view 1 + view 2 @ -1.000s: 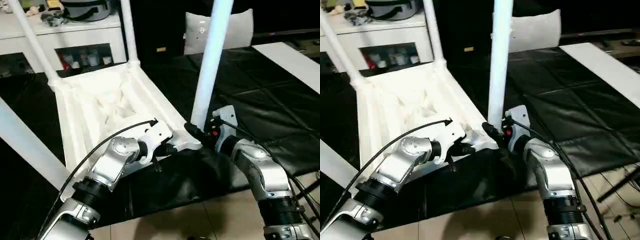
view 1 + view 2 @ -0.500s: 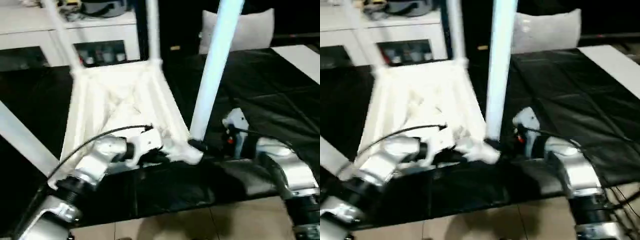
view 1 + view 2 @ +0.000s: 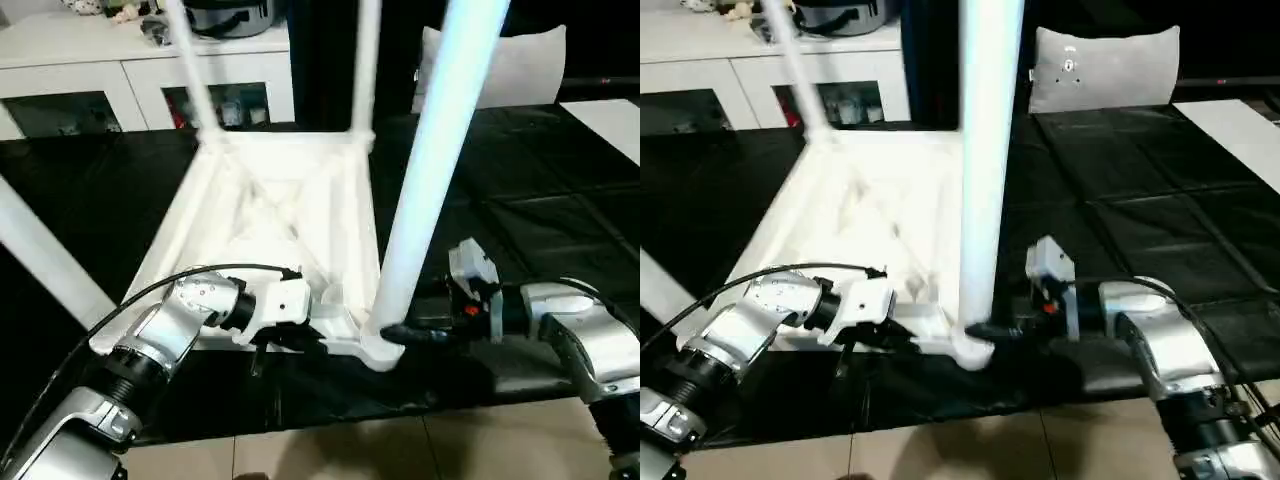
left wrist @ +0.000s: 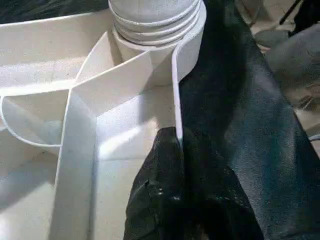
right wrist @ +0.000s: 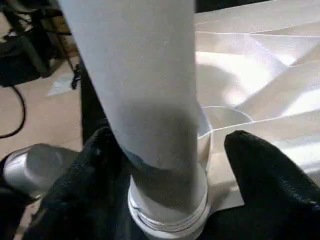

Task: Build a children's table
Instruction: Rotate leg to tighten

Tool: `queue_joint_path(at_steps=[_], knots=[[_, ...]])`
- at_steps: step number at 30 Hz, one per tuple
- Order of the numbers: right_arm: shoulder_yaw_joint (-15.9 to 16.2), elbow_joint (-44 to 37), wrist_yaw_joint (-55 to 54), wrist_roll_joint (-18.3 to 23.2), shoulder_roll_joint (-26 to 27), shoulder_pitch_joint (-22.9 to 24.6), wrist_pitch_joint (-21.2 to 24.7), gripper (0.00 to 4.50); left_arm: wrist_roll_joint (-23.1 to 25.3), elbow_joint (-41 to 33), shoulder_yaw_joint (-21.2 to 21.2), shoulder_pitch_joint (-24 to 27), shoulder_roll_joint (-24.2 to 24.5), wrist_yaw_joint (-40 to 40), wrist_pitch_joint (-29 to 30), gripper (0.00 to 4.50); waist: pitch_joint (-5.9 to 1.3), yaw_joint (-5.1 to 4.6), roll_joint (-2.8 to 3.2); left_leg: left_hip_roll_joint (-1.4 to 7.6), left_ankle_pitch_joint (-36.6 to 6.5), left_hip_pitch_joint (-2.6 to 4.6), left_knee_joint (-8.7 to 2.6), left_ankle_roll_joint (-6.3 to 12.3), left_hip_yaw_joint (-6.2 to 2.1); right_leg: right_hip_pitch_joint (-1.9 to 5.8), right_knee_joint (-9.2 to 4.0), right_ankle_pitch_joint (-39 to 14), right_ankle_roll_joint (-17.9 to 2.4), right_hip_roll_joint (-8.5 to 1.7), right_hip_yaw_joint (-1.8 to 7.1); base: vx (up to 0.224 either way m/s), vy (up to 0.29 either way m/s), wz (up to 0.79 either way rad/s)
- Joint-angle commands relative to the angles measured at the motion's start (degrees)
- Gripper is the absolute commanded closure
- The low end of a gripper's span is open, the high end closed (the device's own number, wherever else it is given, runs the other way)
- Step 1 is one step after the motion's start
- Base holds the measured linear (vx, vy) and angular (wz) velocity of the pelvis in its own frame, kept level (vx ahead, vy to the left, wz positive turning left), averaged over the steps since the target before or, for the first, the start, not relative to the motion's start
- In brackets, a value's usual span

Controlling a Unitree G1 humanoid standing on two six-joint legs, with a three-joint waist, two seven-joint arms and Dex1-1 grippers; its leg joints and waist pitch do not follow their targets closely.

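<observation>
The left gripper [image 4: 177, 200] pinches the thin near rim of the white table top [image 3: 290, 215], its fingertips on either side of that wall. The right gripper [image 5: 165, 165] is spread around the nearest leg [image 3: 425, 190], whose upper end is cut off. The top lies upside down, ribbed underside showing, on the black mat [image 3: 520, 230].

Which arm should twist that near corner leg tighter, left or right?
Right. The right gripper straddles the base of the near leg, one finger on each side, while the left gripper is pinched on the tabletop rim, steadying it.
</observation>
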Motion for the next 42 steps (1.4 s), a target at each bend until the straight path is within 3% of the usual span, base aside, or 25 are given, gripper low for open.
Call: queue_joint_path(at_steps=[1,13,19,22,23,26,27,30,31,33,34,35,36,37,39,42], knots=[[0.32,-1.04,0.92,0.88,-0.31,0.32,0.04,1.28,0.51,-1.27,-1.75,-0.44,-0.04,-2.05,-1.83,4.5,-3.82,-0.21,-0.95,1.27,-13.36,0.01,-4.11,3.04,-0.03,3.13,-4.11,-24.29,-8.35,-2.99,2.53,0.0,0.0,0.0],[1.49,-0.94,3.41,2.44,-0.06,0.5,1.82,2.42,0.39,-0.58,-1.7,-0.22,-0.25,-2.52,-2.23,4.5,-3.92,-0.19,-1.0,1.2,-12.26,-0.04,-4.01,3.32,0.06,3.1,-3.98,-23.17,-8.64,-2.83,2.66,0.0,0.0,0.0],[0.57,-3.93,0.72,4.56,2.33,2.6,3.83,2.57,-0.13,-0.78,-1.1,0.47,-0.54,-1.2,-0.61,4.5,-3.89,-0.05,-0.87,1.2,-12.49,-0.05,-4.07,3.15,0.01,3.09,-3.98,-23.46,-8.35,-2.85,2.68,0.0,0.0,0.0],[-0.13,-4.3,-3.39,4.22,4.22,2.96,4.44,2.57,-0.3,-1.25,-0.31,0.55,-1.29,0.71,1.55,4.5,-3.63,-0.36,-0.99,1.01,-13.98,-0.07,-4.21,2.6,-0.03,3.03,-4.46,-26.97,-7.24,-2.86,2.45,0.0,0.0,0.0],[-0.41,-4.5,-6.3,3.62,5.3,3.09,5.23,2.57,-0.42,-1.64,0.39,0.56,-2.01,2.47,3.24,4.5,-3.47,-0.48,-0.62,0.87,-15.04,0.1,-4.18,2.22,-0.09,2.86,-4.85,-29.77,-6.35,-2.93,2.32,0.0,0.0,0.0],[-1.82,-4.71,-14.41,2.36,8.72,2.88,7.36,2.57,-1.18,-2.94,2.25,0.63,-4.15,6.66,8.03,4.5,-3.1,-1.4,-0.8,0.3,-17.16,0.65,-3.96,0.88,-0.16,2.34,-5.98,-36.27,-3.58,-2.71,1.75,0.0,0.0,0.0],[-2.69,-4.65,-18.92,1.52,10.71,2.47,8.43,2.57,-1.35,-3.84,3.12,0.7,-5.46,9.19,10.77,4.5,-3.0,-1.9,-0.84,0.1,-17.56,0.49,-3.93,0.54,-0.32,2.45,-6.26,-37.72,-2.53,-2.71,1.39,0.0,0.0,0.0],[-3.92,-4.13,-25.93,-0.24,13.73,1.62,9.81,2.57,-1.65,-4.97,4.51,0.79,-7.86,13.48,14.57,4.5,-2.82,-3.97,-0.5,-0.28,-21.2,0.43,-3.54,0.18,-0.84,2.47,-7.47,-41.08,0.28,-2.51,-0.29,0.0,0.0,0.0],[-4.66,-3.51,-29.81,-1.44,15.39,1.03,10.53,2.57,-1.82,-5.34,5.24,0.76,-9.26,15.77,16.5,4.5,-2.98,-4.43,-0.32,-0.16,-21.82,0.42,-3.57,0.39,-1.02,2.73,-7.52,-40.25,0.32,-2.66,-0.46,0.0,0.0,0.0],[-7.92,1.41,-43.19,-3.95,21.67,-1.88,12.02,2.57,-1.48,-4.29,7.94,-0.6,-15.7,26.19,21.24,4.5,-3.01,-6.41,0.23,0.71,-23.89,-0.79,-4.5,0.63,-1.93,3.92,-6.84,-34.52,-0.99,-2.62,-1.21,-0.02,0.019,-0.09],[-8.32,2.18,-45.22,-4.25,22.71,-2.31,11.85,2.57,-1.31,-4.0,8.53,-0.95,-17.05,28.56,22.18,4.5,-3.02,-7.41,0.42,0.88,-26.53,-0.47,-4.4,0.24,-2.38,4.03,-7.37,-34.43,-0.73,-2.67,-2.04,-0.04,0.038,-0.18],[-8.25,2.63,-45.69,-4.36,23.16,-2.48,11.07,2.57,-1.44,-3.46,9.19,-1.36,-18.08,30.36,22.56,4.5,-3.1,-7.8,0.31,0.79,-26.85,-0.48,-4.27,0.47,-2.47,4.24,-7.57,-33.84,-0.51,-2.81,-2.1,0.0,0.0,0.0],[-8.42,3.37,-46.65,-4.55,23.72,-2.78,10.22,2.01,-1.61,-2.96,9.67,-1.77,-18.95,31.63,22.92,4.5,-3.27,-8.4,0.44,0.83,-26.77,-0.27,-4.35,1.39,-2.48,4.34,-7.5,-31.04,-1.33,-3.08,-2.03,0.0,0.0,0.0],[-8.93,3.94,-48.02,-4.42,24.7,-3.17,9.9,1.87,-1.23,-2.72,10.14,-2.16,-19.91,33.23,23.43,4.5,-3.15,-8.59,0.29,0.67,-26.38,-0.44,-4.46,2.09,-2.32,4.32,-7.66,-30.21,-1.77,-3.11,-1.96,0.0,0.0,0.0],[-9.91,4.49,-49.27,-3.65,26.3,-3.79,9.61,1.87,-0.23,-2.56,10.29,-2.61,-20.78,34.72,23.51,4.5,-3.15,-8.77,-0.12,-0.26,-24.58,0.01,-3.84,2.9,-1.67,3.54,-8.15,-32.0,-2.48,-3.18,-1.86,0.0,0.0,0.0],[-10.07,3.65,-48.27,-3.24,26.74,-3.74,9.32,1.52,0.5,-3.49,9.31,-2.15,-19.82,33.14,23.2,4.5,-3.52,-8.49,0.07,0.06,-19.93,-0.6,-4.06,3.8,-1.63,3.89,-7.34,-28.34,-4.1,-3.24,-1.1,0.0,0.0,0.0]])
